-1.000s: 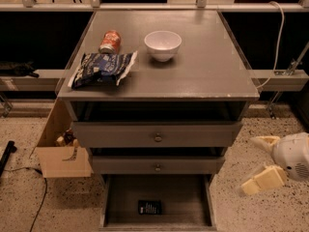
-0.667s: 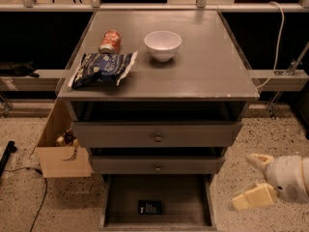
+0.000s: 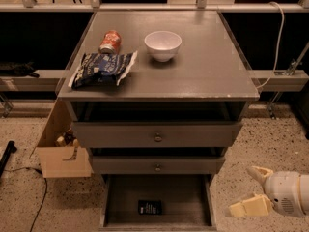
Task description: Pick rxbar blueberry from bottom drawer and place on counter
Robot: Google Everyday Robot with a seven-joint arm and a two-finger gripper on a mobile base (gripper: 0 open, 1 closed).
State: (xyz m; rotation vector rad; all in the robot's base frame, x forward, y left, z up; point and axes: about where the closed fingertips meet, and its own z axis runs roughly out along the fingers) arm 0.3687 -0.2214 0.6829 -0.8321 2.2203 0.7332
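- Your gripper [image 3: 254, 191] is at the lower right, low over the speckled floor [image 3: 270, 139], to the right of the cabinet and outside the bottom drawer [image 3: 183, 197].
- Its two pale fingers [image 3: 247, 207] are spread wide apart and point left toward the drawer. They hold nothing and touch nothing.
- Bare floor lies between the fingers and the drawer's right wall.
- The bottom drawer is pulled out toward you. The bar [image 3: 150, 207] lies flat on its grey floor, near the front edge and a little left of centre, apart from both side walls.
- Nothing else is in the drawer, so you have free grey floor on every side of the bar, with more to its right than to its left.
- Above it, the middle drawer [image 3: 193, 165] and top drawer [image 3: 203, 134] are closed, each with one knob at its centre. The middle drawer's front overhangs the back part of the open drawer.
- A cardboard box [image 3: 60, 161] stands on the floor against the cabinet's left side.
- On the bench [image 3: 207, 76], a chip bag [image 3: 102, 68] lies at the left near the front edge, with a red can [image 3: 110, 41] on its side just behind it.
- A white bowl [image 3: 163, 45] stands upright near the middle, toward the back.
- The bench's right half and its front centre are bare.
- A pale cable [image 3: 277, 37] hangs behind the bench at the right.
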